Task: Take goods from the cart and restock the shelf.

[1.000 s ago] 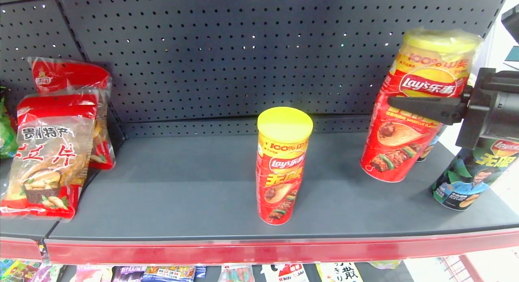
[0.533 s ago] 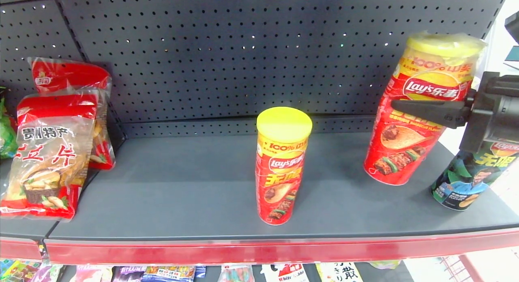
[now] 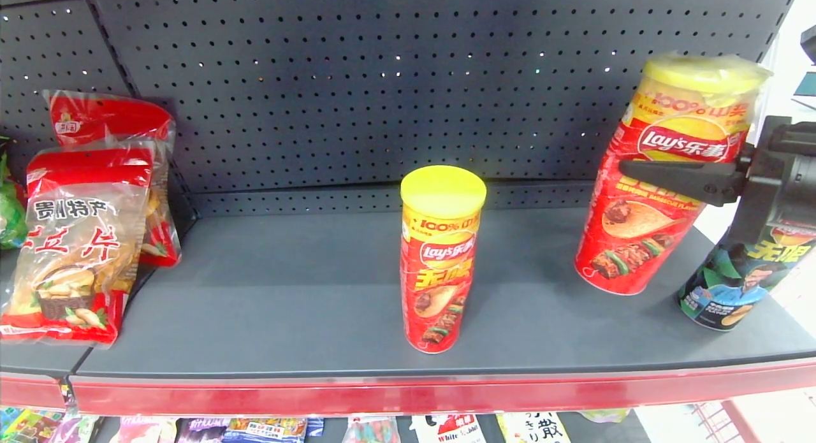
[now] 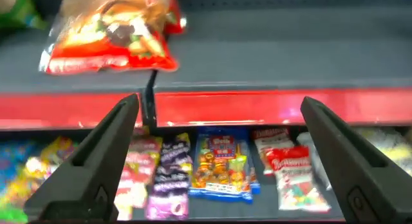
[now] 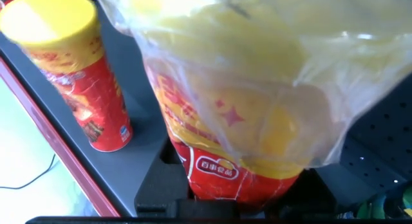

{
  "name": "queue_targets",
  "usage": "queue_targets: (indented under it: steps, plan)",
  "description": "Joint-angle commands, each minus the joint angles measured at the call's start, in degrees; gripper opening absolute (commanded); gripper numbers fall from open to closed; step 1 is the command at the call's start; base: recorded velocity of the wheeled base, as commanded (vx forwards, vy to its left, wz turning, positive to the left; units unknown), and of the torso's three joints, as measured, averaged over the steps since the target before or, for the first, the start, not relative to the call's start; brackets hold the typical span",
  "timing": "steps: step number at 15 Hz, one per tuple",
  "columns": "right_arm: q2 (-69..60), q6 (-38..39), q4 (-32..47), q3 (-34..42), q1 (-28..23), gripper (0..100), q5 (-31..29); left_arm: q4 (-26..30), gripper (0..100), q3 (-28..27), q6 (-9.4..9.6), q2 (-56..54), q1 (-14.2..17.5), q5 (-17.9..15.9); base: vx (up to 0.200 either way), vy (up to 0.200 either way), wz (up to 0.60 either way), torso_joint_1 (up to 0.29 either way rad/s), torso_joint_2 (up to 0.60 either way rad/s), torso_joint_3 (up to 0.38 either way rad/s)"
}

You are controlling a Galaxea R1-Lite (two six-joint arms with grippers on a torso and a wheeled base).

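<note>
- Hanging in the right gripper (image 3: 637, 172): one film-wrapped pack of red crisp cans (image 3: 663, 175) with yellow lids, the fingers (image 3: 676, 174) closed on it at mid-height.
- Position of the pack: over the right part of the shelf (image 3: 287, 303), in front of the pegboard back (image 3: 319, 79), tilted with its top leaning toward the shelf's right end. Whether its base touches the deck cannot be told.
- Status, judged: item carried to the shelf but not yet set down. Still to do: stand it upright, release it, draw the arm clear.
- Neighbour, already stocked: single red can (image 3: 440, 258) with a yellow lid, upright at mid-shelf near the front edge, well apart from the pack.
- Neighbour, already stocked: dark can (image 3: 733, 283) at the shelf's right end, just beside the pack and partly behind the right gripper. It is a likely thing to knock during the set-down.
- Free space: bare deck between the single red can and the pack, enough for the pack by the look of it.
- Far left of the shelf: bagged snacks (image 3: 83, 239), leaning against the back.
- Left gripper (image 4: 219, 159): fingers (image 4: 96, 166) spread wide, nothing between them, low in front of the shelf's red edge strip (image 4: 225, 108), with the lower-tier packets (image 4: 219, 166) beyond.
- Remaining stock to fetch: cannot be judged.
</note>
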Motion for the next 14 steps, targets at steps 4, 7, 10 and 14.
queue_targets:
  steps: [4, 7, 10, 14]
  plan:
    - [-0.8, 0.0, -0.1, 1.6, 0.0, 0, 0.1, 0.3, 100, 0.0, -2.86, 0.5, 0.1, 5.2, 0.000, 0.000, 0.00, 0.000, 0.00, 0.000]
    - [-1.2, 0.0, 0.0, 1.6, -0.4, 0, 0.1, 1.7, 100, 0.1, -3.13, 0.3, -0.1, 0.3, 0.000, 0.000, 0.00, 0.000, 0.00, 0.000]
    - [-1.7, 0.0, 0.0, 1.6, -0.8, 0, 0.2, 3.0, 100, 0.0, -4.36, 0.2, -0.1, -4.6, 0.000, 0.000, 0.00, 0.000, 0.00, 0.000]
    - [-1.3, 0.1, 0.0, 2.2, -1.6, 0, 0.4, 3.0, 100, 0.0, -4.36, 0.2, -0.1, -4.1, 0.000, 0.000, 0.00, 0.000, 0.00, 0.000]
